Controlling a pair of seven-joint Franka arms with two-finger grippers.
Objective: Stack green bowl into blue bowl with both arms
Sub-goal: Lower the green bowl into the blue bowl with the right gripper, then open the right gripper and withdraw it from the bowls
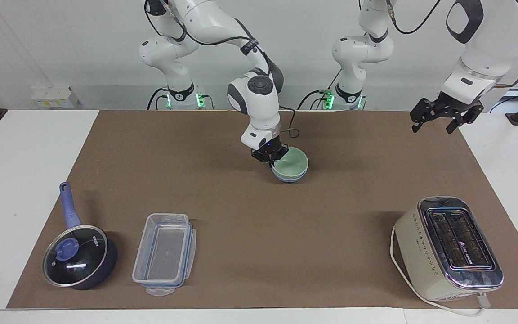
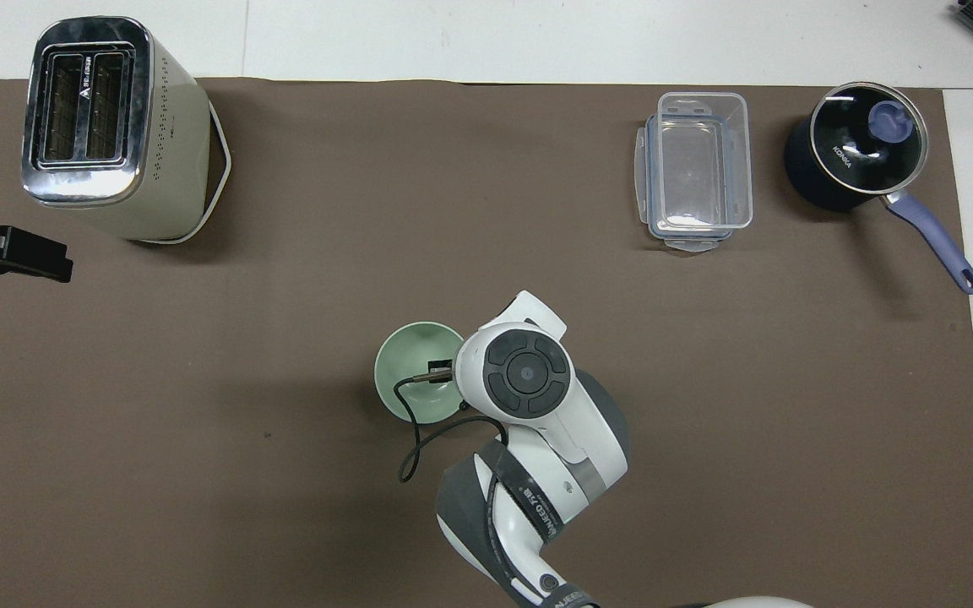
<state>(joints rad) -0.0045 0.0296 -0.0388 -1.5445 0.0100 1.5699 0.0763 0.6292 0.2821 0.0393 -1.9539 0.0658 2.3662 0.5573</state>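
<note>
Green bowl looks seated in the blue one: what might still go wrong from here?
1. The right end effector is shut on the green bowl rim; lifting before release could pull it back out of the blue bowl.
2. Opening off-centre might nudge the stack sideways.

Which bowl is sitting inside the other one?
The green bowl sits inside; the blue bowl is underneath, only its rim and base peeking out. The right gripper pinches the green bowl's rim.
</note>
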